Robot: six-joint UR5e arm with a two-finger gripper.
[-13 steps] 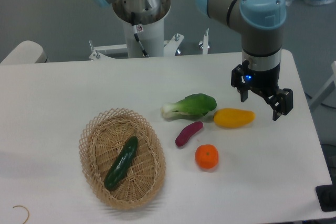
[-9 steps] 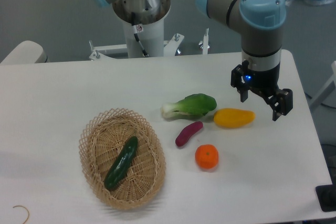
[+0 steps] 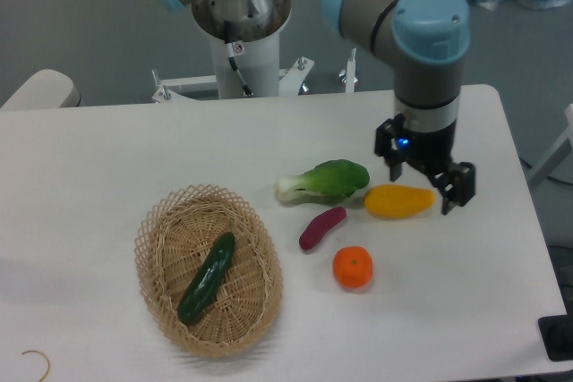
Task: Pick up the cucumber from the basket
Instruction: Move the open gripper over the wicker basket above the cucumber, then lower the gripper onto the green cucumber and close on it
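Observation:
The dark green cucumber point(image 3: 207, 278) lies slantwise inside the oval wicker basket point(image 3: 158, 228) at the front left of the table. My gripper point(image 3: 419, 182) hangs far to the right of it, above the yellow fruit, with its two fingers spread open and nothing between them.
A bok choy point(image 3: 326, 180), a purple sweet potato point(image 3: 321, 227), a yellow mango-like fruit point(image 3: 397, 201) and an orange point(image 3: 353, 267) lie on the white table between the basket and my gripper. The robot's base column point(image 3: 242, 42) stands at the back.
My arm has shifted left, bringing the gripper from beside the yellow fruit's right end to over it. Nothing on the table has moved.

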